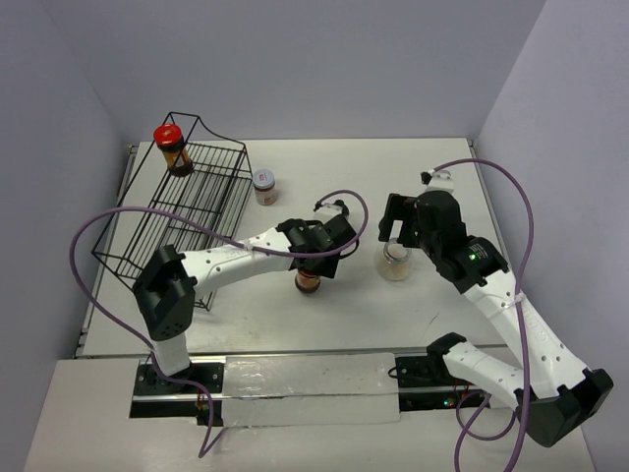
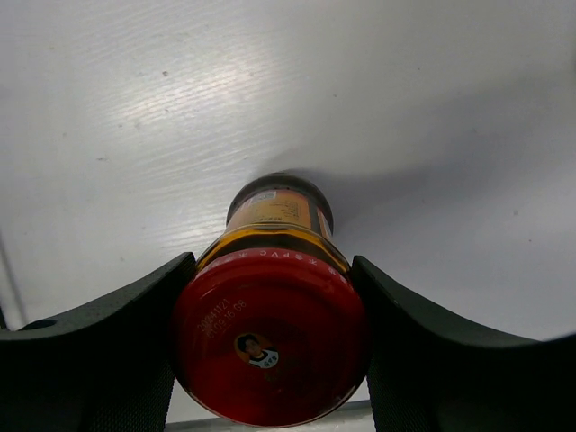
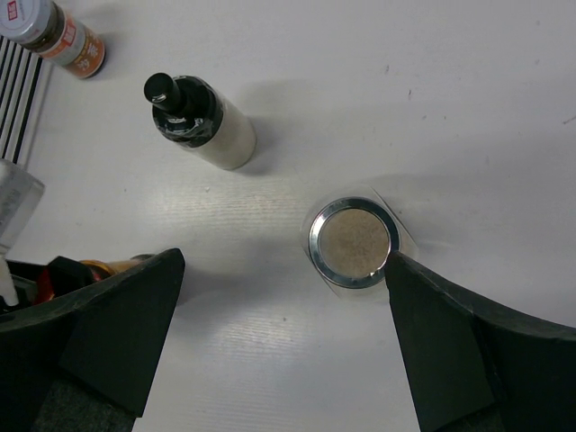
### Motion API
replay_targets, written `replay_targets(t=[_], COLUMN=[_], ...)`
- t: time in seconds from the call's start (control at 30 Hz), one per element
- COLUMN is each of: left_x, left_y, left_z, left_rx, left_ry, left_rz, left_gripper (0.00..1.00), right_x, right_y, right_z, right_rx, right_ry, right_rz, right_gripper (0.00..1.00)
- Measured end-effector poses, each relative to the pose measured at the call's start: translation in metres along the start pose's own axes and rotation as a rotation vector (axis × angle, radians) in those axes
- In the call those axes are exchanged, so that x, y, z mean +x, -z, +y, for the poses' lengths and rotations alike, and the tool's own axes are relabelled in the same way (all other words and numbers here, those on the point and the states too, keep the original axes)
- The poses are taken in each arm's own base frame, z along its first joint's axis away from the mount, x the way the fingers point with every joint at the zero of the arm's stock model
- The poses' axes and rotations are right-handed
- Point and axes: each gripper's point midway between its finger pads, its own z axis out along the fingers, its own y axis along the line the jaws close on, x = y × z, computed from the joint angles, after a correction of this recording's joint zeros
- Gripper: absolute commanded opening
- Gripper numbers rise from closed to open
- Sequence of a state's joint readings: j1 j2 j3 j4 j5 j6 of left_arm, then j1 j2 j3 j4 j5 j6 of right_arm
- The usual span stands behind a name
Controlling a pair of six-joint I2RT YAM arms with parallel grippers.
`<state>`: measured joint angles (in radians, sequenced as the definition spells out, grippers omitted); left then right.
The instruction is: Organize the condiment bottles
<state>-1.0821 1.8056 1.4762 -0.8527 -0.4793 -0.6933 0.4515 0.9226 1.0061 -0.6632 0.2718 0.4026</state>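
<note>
My left gripper (image 1: 313, 258) (image 2: 270, 266) is shut on a red-lidded jar (image 1: 309, 282) (image 2: 278, 212) with dark contents, its fingers clamping the lid at mid-table. I cannot tell whether the jar's base touches the table. My right gripper (image 1: 398, 232) (image 3: 283, 261) is open above the wide clear beige-filled jar (image 1: 396, 265) (image 3: 351, 240), which shows beside its right finger. A black-capped pale bottle (image 3: 198, 124) stands to that jar's far left. The silver-lidded jar (image 1: 263, 186) (image 3: 49, 34) stands beside the rack. The second red-lidded jar (image 1: 170, 147) stands in the rack's far corner.
The black wire rack (image 1: 187, 211) lies slanted along the left side of the white table (image 1: 393, 315). The left arm stretches from the near left across to mid-table. Purple cables loop over both arms. Grey walls close in the left, back and right.
</note>
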Motion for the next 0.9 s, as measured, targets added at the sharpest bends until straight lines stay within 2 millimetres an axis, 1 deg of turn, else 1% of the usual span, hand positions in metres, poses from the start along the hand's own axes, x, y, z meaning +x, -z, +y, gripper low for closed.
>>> replay_targets(t=[0.07,0.17,0.27,0.4,0.53,0.63,0.67,0.73,0.83,0.9], left_x=[-0.006,-0.027,-0.058,-0.102,-0.148,-0.179,-0.19,-0.206,-0.223,-0.231], left_y=[0.007,0.021,0.041,0.067,0.095,0.117,0.124,0.135,0.147,0.153], left_z=[0.007,0.019,0.037,0.068,0.105,0.137,0.151,0.177,0.216,0.236], left_rx=[-0.008,-0.007,-0.002,0.0,-0.038,-0.075,-0.092,-0.128,-0.2,-0.245], left_ry=[0.004,0.032,0.086,0.163,0.222,0.285,0.314,0.361,0.419,0.451], left_rz=[0.003,-0.023,-0.077,-0.164,-0.26,-0.339,-0.368,-0.415,-0.466,-0.495], left_gripper=[0.1,0.1,0.1,0.11,0.1,0.1,0.1,0.1,0.1,0.1], right_x=[-0.001,-0.003,-0.004,-0.005,-0.006,-0.007,-0.008,-0.008,-0.007,-0.007], right_y=[0.0,0.0,-0.001,-0.001,-0.001,-0.001,-0.001,-0.002,-0.002,-0.002], right_z=[0.001,0.002,0.002,0.001,0.002,0.003,0.003,0.004,0.005,0.005], right_rx=[-0.002,-0.006,-0.007,-0.003,-0.005,-0.01,-0.011,-0.013,-0.016,-0.018], right_ry=[-0.002,-0.004,-0.005,-0.002,-0.003,-0.006,-0.007,-0.009,-0.009,-0.009], right_rz=[-0.006,-0.012,-0.017,-0.02,-0.023,-0.029,-0.031,-0.03,-0.026,-0.027], right_gripper=[1.0,1.0,1.0,1.0,1.0,1.0,1.0,1.0,1.0,1.0])
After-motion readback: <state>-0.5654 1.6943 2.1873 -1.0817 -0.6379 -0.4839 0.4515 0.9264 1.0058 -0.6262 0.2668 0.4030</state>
